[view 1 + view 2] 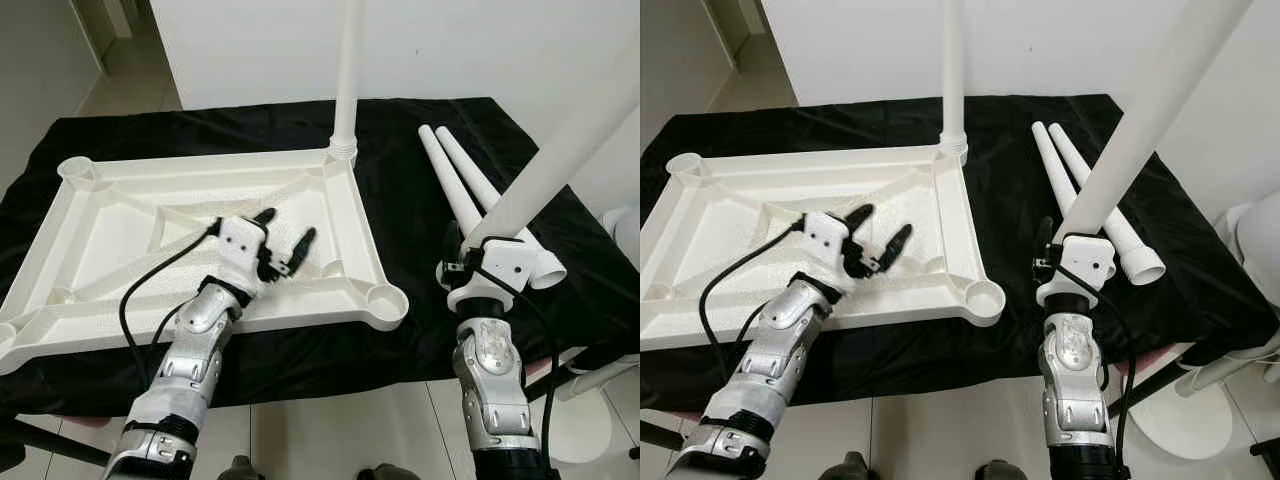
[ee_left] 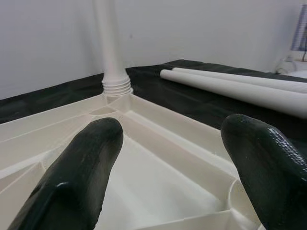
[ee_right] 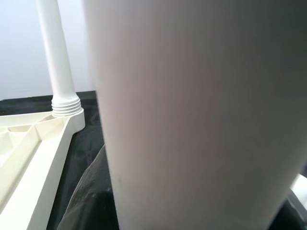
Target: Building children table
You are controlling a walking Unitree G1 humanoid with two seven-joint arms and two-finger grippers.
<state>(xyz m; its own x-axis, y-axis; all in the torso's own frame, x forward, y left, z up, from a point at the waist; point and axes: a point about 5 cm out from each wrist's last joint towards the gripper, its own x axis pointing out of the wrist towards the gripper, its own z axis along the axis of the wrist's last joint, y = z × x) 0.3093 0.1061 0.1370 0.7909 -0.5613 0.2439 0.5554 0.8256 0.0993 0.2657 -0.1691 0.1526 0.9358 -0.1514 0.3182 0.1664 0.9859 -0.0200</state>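
So the white tabletop (image 1: 330, 215) is lying upside down on a black cloth (image 1: 420, 200), ribbed underside facing up, with round sockets at the corners. One leg (image 1: 347, 70) is already standing upright in the far right corner socket; you can see its threaded collar sitting right at the socket in the left wrist view.

The left gripper (image 1: 284, 240) is hovering over the inside of the tabletop, near the middle-right part, with its fingers (image 2: 81, 167) spread apart and nothing between them. A black cable runs from its wrist across the tray.

The right gripper (image 1: 452, 268) is off to the right of the tabletop, over the cloth, clamped on a second leg (image 1: 560, 150) that it holds tilted, the top leaning away up and to the right. In the right wrist view that leg takes up most of the frame right up close.

Two more spare legs (image 1: 462, 185) lie side by side on the cloth, just beyond the right gripper, touching or nearly touching each other, open ends toward the robot.

No brand, label or writing readable anywhere on the parts. Everything's plain white plastic.
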